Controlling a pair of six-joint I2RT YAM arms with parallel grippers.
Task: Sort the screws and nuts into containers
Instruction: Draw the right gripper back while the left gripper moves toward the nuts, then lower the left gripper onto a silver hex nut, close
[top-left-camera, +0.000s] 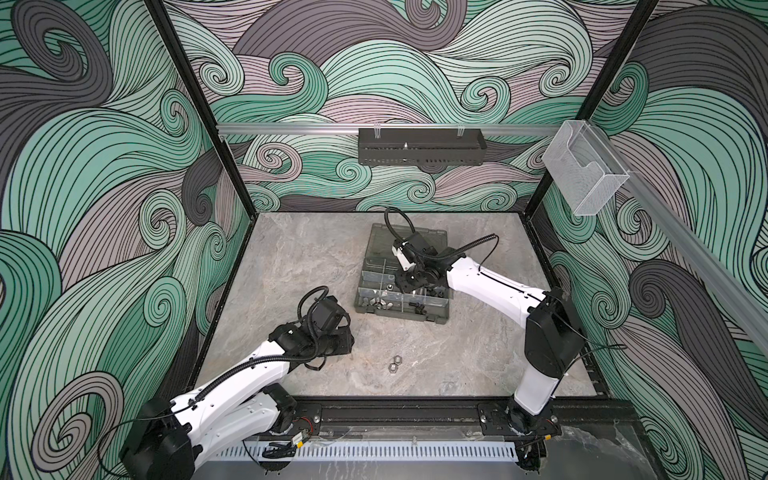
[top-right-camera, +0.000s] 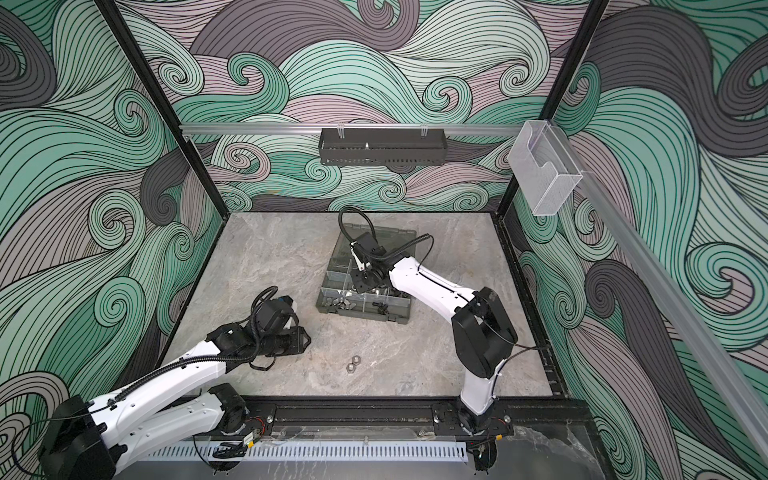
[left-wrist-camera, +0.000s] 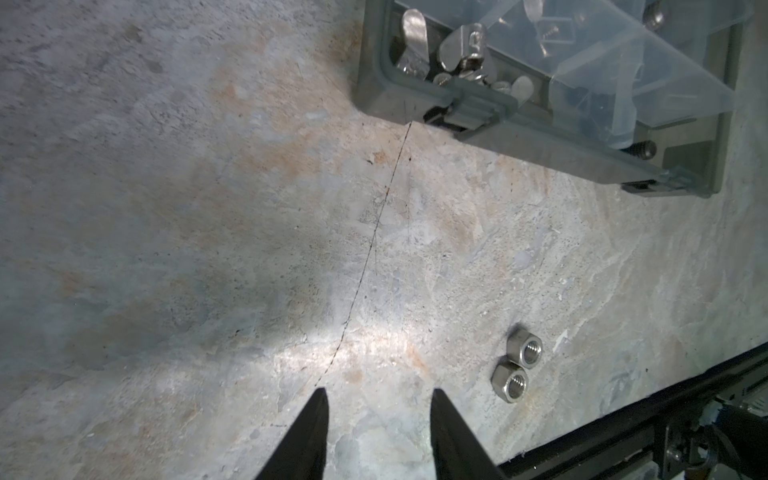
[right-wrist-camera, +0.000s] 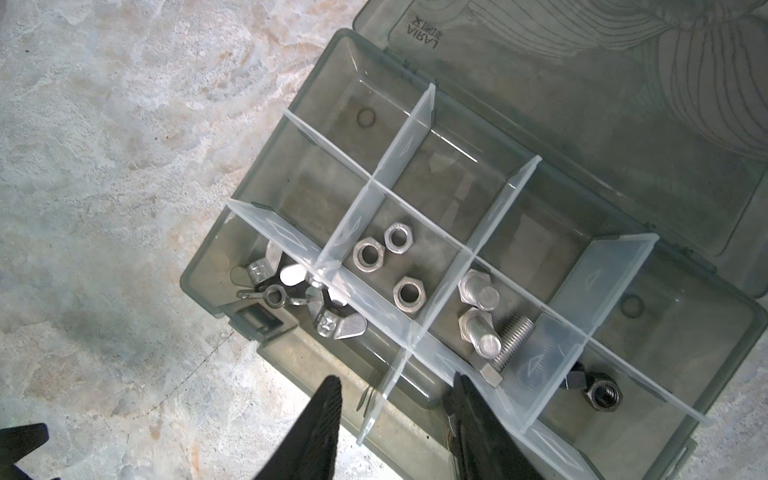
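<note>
Two silver nuts lie touching on the stone table near its front edge, seen in both top views. My left gripper hovers open and empty just left of them. The smoky grey case lies open, its containers split by clear dividers. One container holds three silver nuts, the one beside it three silver screws, another a black nut. My right gripper hangs open and empty over the case's near row.
Silver wing nuts fill a corner compartment. The case lid lies flat behind. A black perforated tray and a white mesh holder hang on the walls. A black rail borders the table's front.
</note>
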